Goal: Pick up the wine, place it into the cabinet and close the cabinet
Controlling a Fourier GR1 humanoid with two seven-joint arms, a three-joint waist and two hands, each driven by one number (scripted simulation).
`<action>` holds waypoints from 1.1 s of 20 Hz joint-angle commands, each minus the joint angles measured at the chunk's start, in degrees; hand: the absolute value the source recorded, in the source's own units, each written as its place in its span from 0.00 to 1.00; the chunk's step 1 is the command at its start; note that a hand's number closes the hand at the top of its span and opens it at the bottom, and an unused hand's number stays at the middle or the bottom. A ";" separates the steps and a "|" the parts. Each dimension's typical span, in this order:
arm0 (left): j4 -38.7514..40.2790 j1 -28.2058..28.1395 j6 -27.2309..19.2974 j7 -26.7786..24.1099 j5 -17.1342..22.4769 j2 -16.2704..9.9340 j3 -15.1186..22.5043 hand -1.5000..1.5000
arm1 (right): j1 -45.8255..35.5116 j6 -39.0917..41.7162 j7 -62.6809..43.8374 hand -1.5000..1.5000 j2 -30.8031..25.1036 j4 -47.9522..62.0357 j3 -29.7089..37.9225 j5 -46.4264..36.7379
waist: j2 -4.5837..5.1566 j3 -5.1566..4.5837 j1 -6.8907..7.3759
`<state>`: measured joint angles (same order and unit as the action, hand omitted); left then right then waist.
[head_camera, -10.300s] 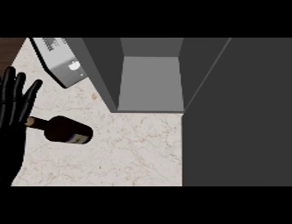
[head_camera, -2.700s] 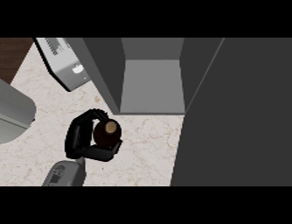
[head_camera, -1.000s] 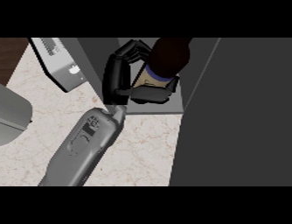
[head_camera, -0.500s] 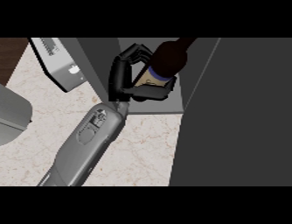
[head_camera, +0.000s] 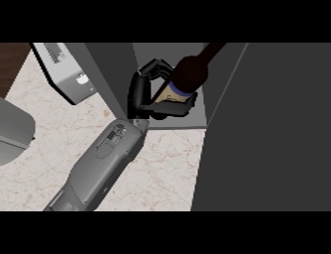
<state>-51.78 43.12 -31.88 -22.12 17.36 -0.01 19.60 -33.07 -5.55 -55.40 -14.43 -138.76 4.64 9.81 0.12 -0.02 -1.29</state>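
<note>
While its grey forearm (head_camera: 99, 163) reached up across the marble table (head_camera: 44, 124), the left robot hand (head_camera: 148, 94) was curled around the wine bottle (head_camera: 187, 74), holding it inside the open cabinet (head_camera: 110, 74). The bottle was tilted, its neck pointing up and to the right toward the top of the view, and its pale label showed between the black fingers (head_camera: 170, 106) and the thumb. Whether the bottle's base touched the cabinet floor could not be told from this angle, since the hand covered it. The cabinet door (head_camera: 278, 129) stood open, filling the right side of the view as a dark grey slab. A grey appliance (head_camera: 70, 72) sat on the table just left of the cabinet. A grey object (head_camera: 0, 129) showed at the left edge.
</note>
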 commanded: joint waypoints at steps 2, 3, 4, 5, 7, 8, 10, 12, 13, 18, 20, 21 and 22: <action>5.16 -0.27 -0.26 -3.29 1.57 0.01 1.28 1.00 | 4.82 0.70 0.87 0.00 2.22 -5.35 -0.56 4.18 | 0.00 0.02 0.12; 8.93 0.79 -1.48 -6.65 4.33 0.01 3.20 1.00 | 1.36 -0.03 -2.53 0.00 0.91 -5.57 0.12 5.57 | 0.16 -0.02 -1.06; 8.48 0.25 -0.57 -5.43 0.95 0.01 2.24 1.00 | 0.55 -1.33 -2.02 0.00 2.03 -3.35 -3.62 0.68 | -0.02 -0.03 0.24; 9.30 -0.76 -2.37 -6.35 3.29 0.01 5.29 1.00 | 3.19 0.35 0.66 0.00 2.01 -3.90 -1.60 2.58 | 0.07 0.00 -0.23; 16.01 1.95 0.76 -10.16 2.73 0.01 1.47 1.00 | 0.92 1.08 -1.23 0.00 0.43 -3.55 1.77 7.32 | 0.27 0.00 -0.76; 13.45 1.89 -0.58 -7.70 2.58 0.01 3.90 1.00 | 0.99 -0.31 -2.07 0.00 1.12 -4.60 -1.72 2.65 | -0.01 -0.02 -0.05; 17.78 2.92 -2.02 -11.21 4.84 0.01 3.30 1.00 | 1.49 0.43 -1.23 0.00 1.34 -4.82 -1.03 4.60 | 0.19 -0.02 -0.79; 22.17 6.45 -0.96 -13.67 6.07 0.01 0.23 1.00 | 1.04 1.06 -0.66 0.00 0.75 -3.56 -0.42 4.52 | 0.37 -0.03 -1.06; 19.20 5.13 -3.50 -11.85 8.02 0.01 3.85 1.00 | 0.89 2.74 0.76 0.00 -0.38 -1.51 2.46 7.21 | 0.22 -0.01 -0.79; 24.28 6.61 -0.92 -18.62 12.59 0.01 1.17 1.00 | -1.45 1.82 2.54 0.00 1.23 1.08 1.13 5.58 | 0.53 -0.05 -1.41; 24.92 8.43 0.85 -17.31 13.20 0.01 -1.53 1.00 | 1.07 1.62 -2.54 0.00 -0.36 -4.39 2.01 6.55 | 0.20 -0.02 -1.03; 26.57 8.02 2.46 -20.08 15.57 0.01 -2.05 1.00 | -1.04 0.61 -1.79 0.00 0.55 -2.68 0.83 5.35 | 0.54 -0.08 -1.90; 26.81 9.41 2.75 -18.70 15.80 0.01 -3.33 1.00 | -0.50 1.10 -1.04 0.00 1.16 -1.64 0.23 5.84 | 0.43 -0.05 -1.25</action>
<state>-27.75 50.01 -31.03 -39.69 30.09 0.00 18.99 -33.94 -4.08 -54.51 -13.74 -137.83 4.66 11.51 0.49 -0.06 -2.50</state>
